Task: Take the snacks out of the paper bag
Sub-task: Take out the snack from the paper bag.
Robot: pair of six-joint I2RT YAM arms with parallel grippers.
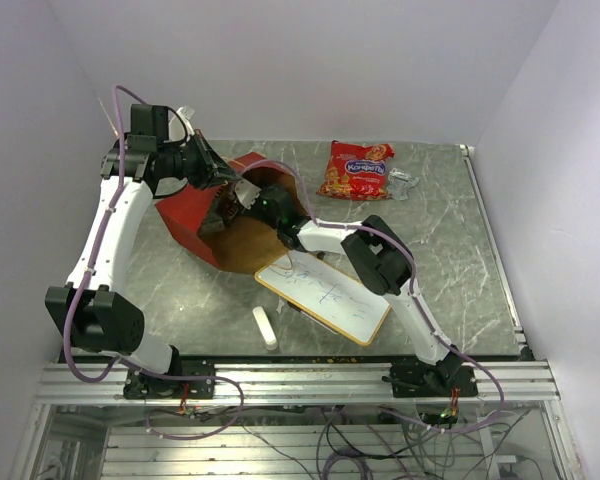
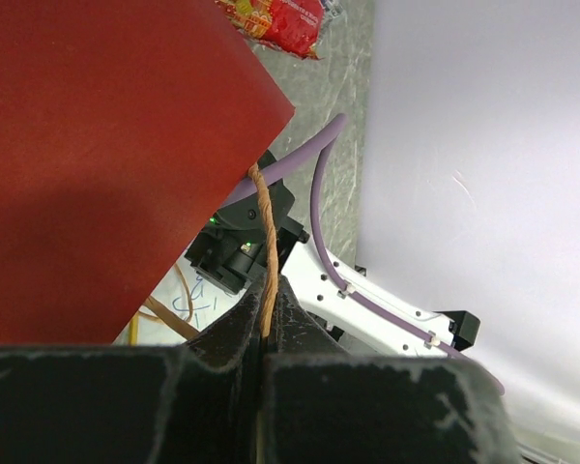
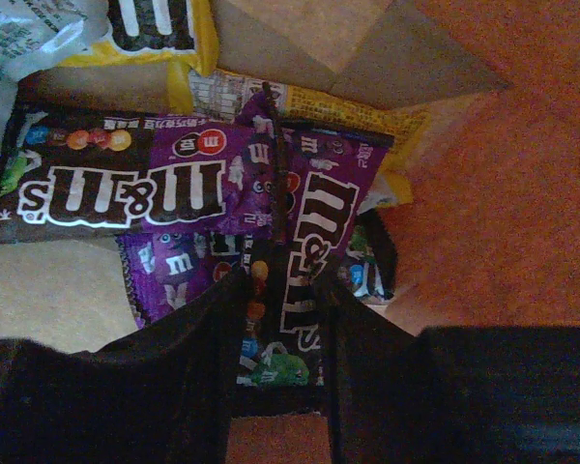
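The red paper bag (image 1: pixel 192 218) lies tilted on the table with its brown mouth toward the right arm. My left gripper (image 2: pixel 267 302) is shut on the bag's twine handle (image 2: pixel 263 227) at the rim. My right gripper (image 3: pixel 282 280) is inside the bag, its jaws closing on the sides of a purple candy pack (image 3: pixel 314 217). Another purple pack (image 3: pixel 126 184) and yellow packs (image 3: pixel 159 29) lie on the bag's floor behind it. The large red-orange snack bag (image 1: pixel 356 168) and a small silvery wrapper (image 1: pixel 402 181) lie on the table at the back.
A white whiteboard (image 1: pixel 325 295) lies in front of the bag's mouth, under the right arm. A small white eraser stick (image 1: pixel 266 328) lies near the front edge. White walls close in the left, back and right.
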